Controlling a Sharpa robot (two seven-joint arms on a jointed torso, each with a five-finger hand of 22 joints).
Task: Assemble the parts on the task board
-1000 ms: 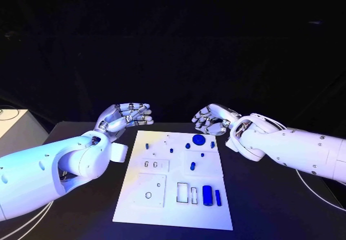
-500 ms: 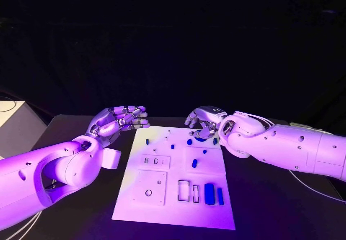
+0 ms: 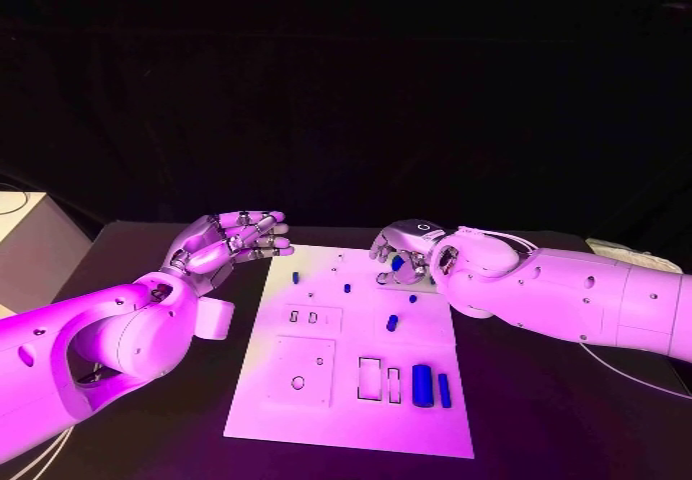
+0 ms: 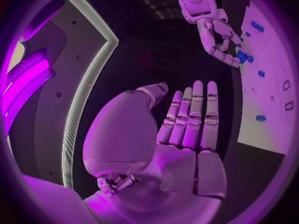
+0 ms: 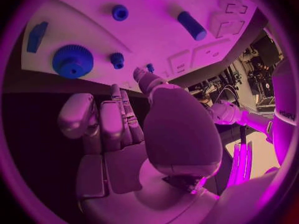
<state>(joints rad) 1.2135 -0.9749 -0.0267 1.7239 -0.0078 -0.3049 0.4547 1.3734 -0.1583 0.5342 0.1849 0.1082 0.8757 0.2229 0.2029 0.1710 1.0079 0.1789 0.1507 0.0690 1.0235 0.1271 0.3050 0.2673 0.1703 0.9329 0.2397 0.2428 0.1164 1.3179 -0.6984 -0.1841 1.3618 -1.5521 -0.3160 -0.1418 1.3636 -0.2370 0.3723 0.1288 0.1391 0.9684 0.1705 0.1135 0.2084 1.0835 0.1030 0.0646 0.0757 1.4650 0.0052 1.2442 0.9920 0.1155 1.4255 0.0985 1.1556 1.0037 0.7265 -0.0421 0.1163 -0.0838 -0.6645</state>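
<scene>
The dark, matte black surface (image 3: 548, 420) fills the lower half of the head frame, running from the left edge to the right edge. A flat white rectangular task board (image 3: 310, 420) lies directly on it at centre frame, its long side running from the lower middle up toward the centre. A thin pale cable (image 3: 623, 377) trails over the surface at the lower right. At the right edge, mid frame, a small pale object (image 3: 632, 255) sits near the surface's far side; what it is cannot be told.
</scene>
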